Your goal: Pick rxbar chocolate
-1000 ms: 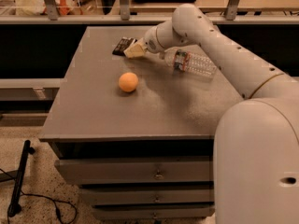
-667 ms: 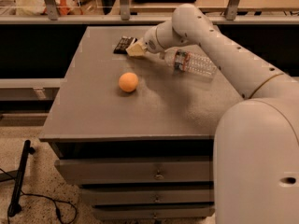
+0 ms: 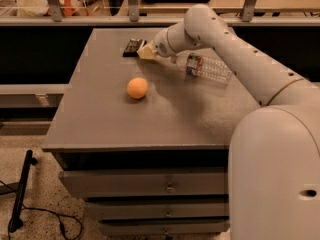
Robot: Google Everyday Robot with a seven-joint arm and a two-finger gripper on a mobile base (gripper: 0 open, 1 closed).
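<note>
rxbar chocolate (image 3: 132, 47): a small flat black wrapped rectangle with faint light print, laid flat near the far edge of the table top, left of centre.
gripper (image 3: 146, 51): a pale tan tip at the end of the white arm (image 3: 235, 44), set low at the bar's right end, touching it or just beside it; how far it is opened cannot be told, nor whether the bar is held.
change: hardly any is seen against the earlier frames; gripper and bar are found at nearly the same spot, and ball and bottle are unmoved.
orange ball (image 3: 137, 88): round and smooth, placed well apart from the bar, nearer the front.
water bottle (image 3: 206, 69): clear ribbed plastic with a label band, laid on its side just right of the gripper, beneath the arm; its contents cannot be made out.
table (image 3: 100, 119): a flat grey top, faintly speckled.
drawers (image 3: 150, 184): stacked below the top, all closed.
</note>
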